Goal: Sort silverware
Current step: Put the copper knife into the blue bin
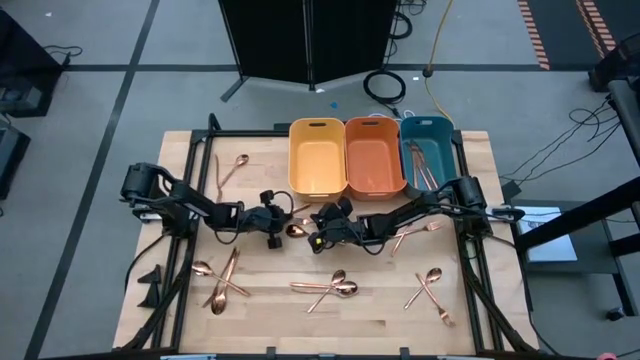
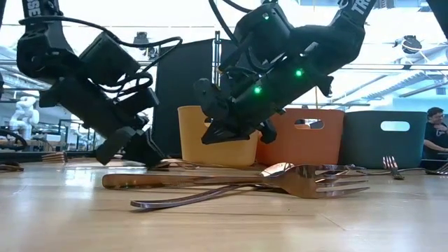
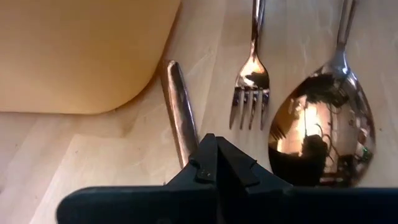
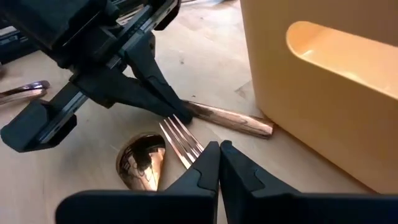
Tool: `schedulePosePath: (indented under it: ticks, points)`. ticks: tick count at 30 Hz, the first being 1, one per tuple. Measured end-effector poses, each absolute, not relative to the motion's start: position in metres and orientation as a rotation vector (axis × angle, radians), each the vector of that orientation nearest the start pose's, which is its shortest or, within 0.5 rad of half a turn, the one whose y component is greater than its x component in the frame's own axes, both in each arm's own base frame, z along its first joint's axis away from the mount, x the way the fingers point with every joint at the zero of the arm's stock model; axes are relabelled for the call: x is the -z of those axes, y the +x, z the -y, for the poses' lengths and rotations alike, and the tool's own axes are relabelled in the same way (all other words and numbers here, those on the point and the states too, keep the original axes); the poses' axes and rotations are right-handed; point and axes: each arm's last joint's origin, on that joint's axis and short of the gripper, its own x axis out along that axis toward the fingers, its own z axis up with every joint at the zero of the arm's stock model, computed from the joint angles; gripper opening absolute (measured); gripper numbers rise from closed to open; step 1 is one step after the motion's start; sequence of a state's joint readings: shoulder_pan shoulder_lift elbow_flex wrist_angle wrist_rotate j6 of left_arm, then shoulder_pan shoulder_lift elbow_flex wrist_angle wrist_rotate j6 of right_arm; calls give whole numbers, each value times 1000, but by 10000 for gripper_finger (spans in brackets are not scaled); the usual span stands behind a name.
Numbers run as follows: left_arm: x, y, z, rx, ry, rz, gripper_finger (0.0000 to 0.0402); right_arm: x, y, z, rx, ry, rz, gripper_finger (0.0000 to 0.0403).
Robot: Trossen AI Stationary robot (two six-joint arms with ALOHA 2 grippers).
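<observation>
silverware (image 1: 330,288) lies all over the wooden table (image 1: 270,320), with some pieces already in the teal bin (image 1: 428,150), and none that i can see in the yellow bin (image 1: 317,155) or orange bin (image 1: 374,155). right by the yellow bin sit a knife (image 4: 230,119), a fork (image 3: 252,81) and a spoon (image 3: 323,134), close together. these pieces look thin, stiff, light and very shiny, so i think they will slip easily and are hard to lift off flat wood. the best spot to grab is likely the middle of the handle, pinched from both sides. the left gripper (image 1: 268,228) is low near the table middle, its arm sloping down, and its fingers are pressed together over the knife's end; i can't tell if it really has the knife. the right gripper (image 1: 322,232) faces it from the other side, tilted down, with its fingers together just over the fork, and it holds nothing that i can see. both tips are very near each other, so they might bump.
</observation>
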State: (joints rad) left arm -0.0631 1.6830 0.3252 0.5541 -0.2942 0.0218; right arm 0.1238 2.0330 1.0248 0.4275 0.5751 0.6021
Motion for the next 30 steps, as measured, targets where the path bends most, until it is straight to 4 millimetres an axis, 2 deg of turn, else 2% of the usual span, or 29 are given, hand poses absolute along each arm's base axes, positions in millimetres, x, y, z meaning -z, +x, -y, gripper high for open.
schedulePosePath:
  ticks: [4,8,14,17,23,30]
  points:
    - [-68,221,14,-213,161,-812,0,-108,399,-34,577,386,-364,0]
    - [-65,213,21,-203,133,-797,0,-98,412,-35,568,388,-325,0]
    - [-68,204,31,-188,136,-782,0,-86,436,-31,713,305,-295,0]
    - [-75,201,37,-141,187,-758,0,-84,444,-26,739,307,-342,0]
    - [-85,197,37,-110,240,-752,0,-85,445,-17,788,323,-385,0]
    - [-82,191,29,-158,266,-771,0,-80,443,-8,797,511,-396,0]
